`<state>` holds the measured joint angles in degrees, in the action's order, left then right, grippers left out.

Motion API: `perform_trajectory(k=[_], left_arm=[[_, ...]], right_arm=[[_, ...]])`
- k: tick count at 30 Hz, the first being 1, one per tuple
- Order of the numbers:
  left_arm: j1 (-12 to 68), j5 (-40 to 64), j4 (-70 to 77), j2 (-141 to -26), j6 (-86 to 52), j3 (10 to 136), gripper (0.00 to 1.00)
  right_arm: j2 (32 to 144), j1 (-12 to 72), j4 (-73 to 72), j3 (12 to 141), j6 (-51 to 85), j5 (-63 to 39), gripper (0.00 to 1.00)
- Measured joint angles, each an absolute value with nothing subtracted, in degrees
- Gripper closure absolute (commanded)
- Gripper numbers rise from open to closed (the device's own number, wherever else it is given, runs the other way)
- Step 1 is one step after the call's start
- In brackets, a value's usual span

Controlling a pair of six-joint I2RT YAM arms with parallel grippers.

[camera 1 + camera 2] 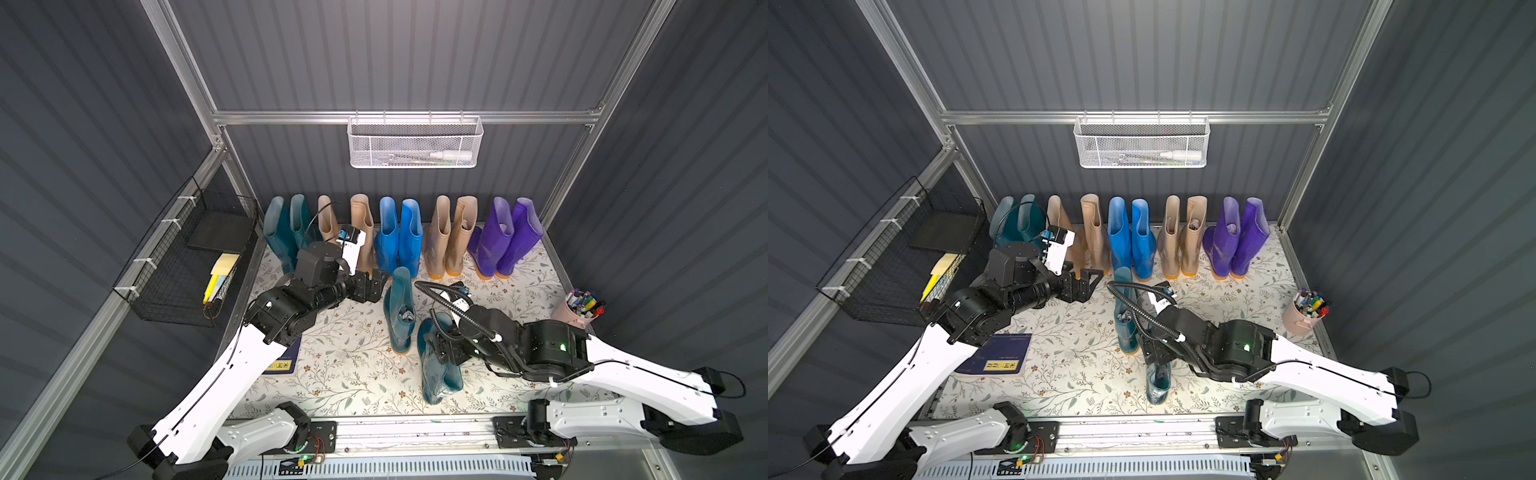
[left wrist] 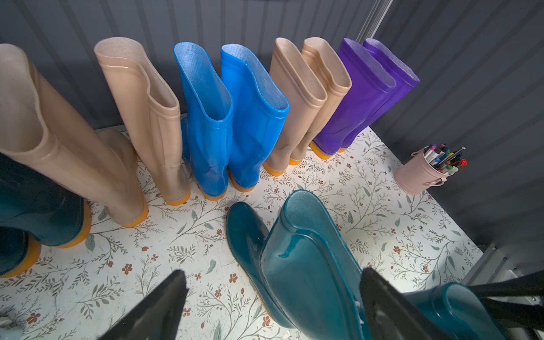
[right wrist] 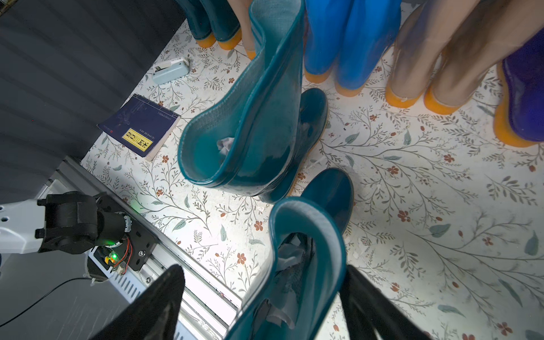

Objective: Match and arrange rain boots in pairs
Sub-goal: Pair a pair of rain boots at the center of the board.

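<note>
Ten rain boots line the back wall in both top views: a dark teal pair [image 1: 282, 237], a beige pair [image 1: 361, 232], a bright blue pair [image 1: 399, 237], another beige pair [image 1: 451, 237] and a purple pair [image 1: 505, 237]. Two more dark teal boots stand loose on the floral mat. My left gripper [image 1: 370, 286] is open beside the farther loose teal boot [image 1: 399, 320], whose shaft [image 2: 306, 265] stands just beyond the spread fingers. My right gripper [image 1: 442, 353] is open astride the top of the nearer teal boot [image 3: 309, 235], with a gap at one finger [image 3: 159, 303].
A pink cup of markers [image 1: 579, 309] stands at the right wall. A navy book [image 1: 1000, 357] and a pale blue stapler [image 3: 170, 70] lie on the mat's left side. A black wire basket [image 1: 187, 257] hangs on the left wall, a white mesh basket [image 1: 415, 141] on the back rail.
</note>
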<state>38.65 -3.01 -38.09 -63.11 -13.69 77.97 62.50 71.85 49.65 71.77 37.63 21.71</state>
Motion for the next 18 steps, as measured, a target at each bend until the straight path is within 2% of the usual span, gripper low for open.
perform_trajectory(k=[6,13,15,18], left_arm=[[38.65,-2.98,-38.09,-63.11,-13.72,77.97,0.10],[38.65,-2.79,-38.11,-63.11,-13.74,77.97,0.14],[38.65,-2.61,-38.11,-63.11,-13.72,77.97,0.14],[38.65,-2.39,-38.11,-63.11,-13.74,77.97,0.13]], right_arm=[[63.11,72.77,52.23,71.59,39.97,24.16,0.25],[62.83,72.79,52.38,70.83,40.91,24.95,0.27],[62.83,72.79,52.23,70.32,40.95,24.95,0.30],[62.94,72.79,52.01,70.02,40.77,25.02,0.41]])
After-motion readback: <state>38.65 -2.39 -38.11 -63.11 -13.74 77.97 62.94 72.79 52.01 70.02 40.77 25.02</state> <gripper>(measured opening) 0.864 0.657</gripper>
